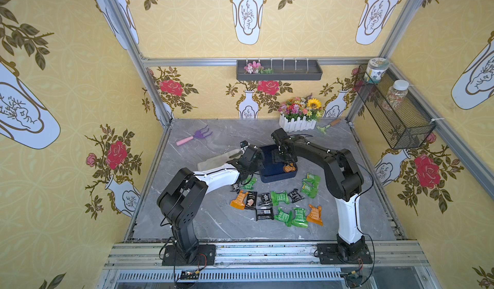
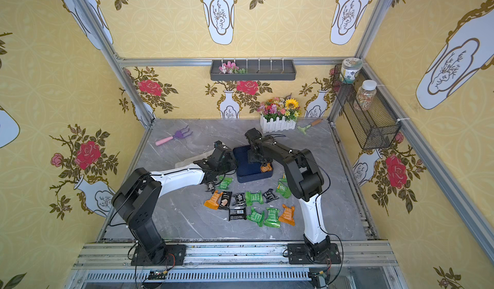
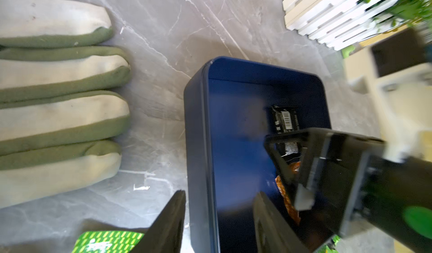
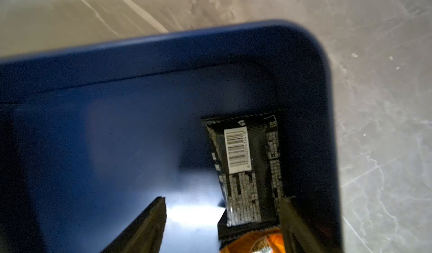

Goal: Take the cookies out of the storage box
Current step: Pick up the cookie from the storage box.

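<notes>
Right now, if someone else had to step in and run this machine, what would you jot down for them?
Left hand: open, empty, beside the wall of the storage box.
Right hand: open, empty, inside the box above two packets.
Done: many cookie packets lie on the table in front of the box.
Left: a black packet and an orange packet are in the box, the only ones visible; lift them out.

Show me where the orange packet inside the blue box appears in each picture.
In a top view: orange packet in the blue box's corner nearest the right arm.
In a top view: same corner.
Left wrist: orange strip past the black barcode packet, partly hidden.
Right wrist: against the black barcode packet's end.
Shared landmark: the blue box's rim.
</notes>
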You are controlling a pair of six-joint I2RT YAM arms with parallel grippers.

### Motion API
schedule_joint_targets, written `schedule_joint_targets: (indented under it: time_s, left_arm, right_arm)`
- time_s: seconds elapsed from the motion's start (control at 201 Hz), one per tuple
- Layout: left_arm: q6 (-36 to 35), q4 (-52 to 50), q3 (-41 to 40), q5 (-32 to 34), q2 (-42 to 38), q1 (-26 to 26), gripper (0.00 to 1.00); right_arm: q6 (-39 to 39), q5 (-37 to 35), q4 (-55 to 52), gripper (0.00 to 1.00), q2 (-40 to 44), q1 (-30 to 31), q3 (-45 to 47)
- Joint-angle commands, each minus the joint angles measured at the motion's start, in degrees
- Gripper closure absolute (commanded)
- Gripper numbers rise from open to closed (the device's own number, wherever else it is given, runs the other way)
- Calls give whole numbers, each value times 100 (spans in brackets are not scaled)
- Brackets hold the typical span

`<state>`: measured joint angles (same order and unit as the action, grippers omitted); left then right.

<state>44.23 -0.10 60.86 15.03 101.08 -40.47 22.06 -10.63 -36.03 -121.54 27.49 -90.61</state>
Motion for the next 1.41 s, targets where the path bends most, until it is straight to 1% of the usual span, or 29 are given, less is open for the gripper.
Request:
schedule_joint_targets:
  time_s: [0.0, 0.07, 0.149, 0.284, 0.319, 0.364, 0.488, 0.553, 0.717, 0.817, 0.926, 1.031, 1.145, 1.33, 1.404]
  left_arm:
    - [168, 164, -126, -114, -70, 4, 48]
    - [230, 191, -201, -109, -126, 4, 48]
    - [270, 190, -258, -96, -175, 4, 48]
    - [327, 203, -365, -42, -292, 4, 48]
    - [340, 206, -375, -35, -297, 4, 48]
    - [349, 206, -382, -35, -299, 4, 48]
    - [397, 223, -373, -37, -295, 4, 49]
    - [411, 238, -376, -41, -283, 4, 49]
    - [438, 238, -391, 0, -287, 4, 49]
    - [438, 238, -407, 1, -290, 4, 49]
    - [446, 230, -417, 19, -308, 4, 49]
    - [464, 230, -442, 35, -326, 4, 49]
    - [486, 237, -470, 47, -352, 6, 49]
    - [499, 282, -470, 22, -335, 4, 49]
    - [499, 282, -461, 12, -336, 4, 49]
  right_arm:
    - [-2, -215, -73, 20, -87, 39, -71]
    - [10, -67, -100, 20, -162, 72, -139]
    - [-23, 308, -68, 21, -120, 163, -177]
    - [-168, 1224, 333, 21, 345, 267, -30]
    - [-173, 1291, 420, 21, 466, 245, 12]
    - [-156, 1176, 431, 21, 589, 189, 45]
    - [-4, 419, 129, 19, 555, -5, -68]
    - [177, 343, -16, 18, 456, -80, -106]
    - [1007, 282, -3, 19, 377, 13, -119]
    - [1484, 32, -48, 21, 257, 137, -265]
    - [2203, -290, -649, 22, -79, 185, -727]
    - [2589, -543, -1142, 24, -366, 231, -1098]
    - [2759, -611, -1248, 25, -441, 248, -1152]
    - [2598, -413, -1090, 25, -579, 237, -1193]
    - [2616, -421, -1113, 27, -664, 216, -1233]
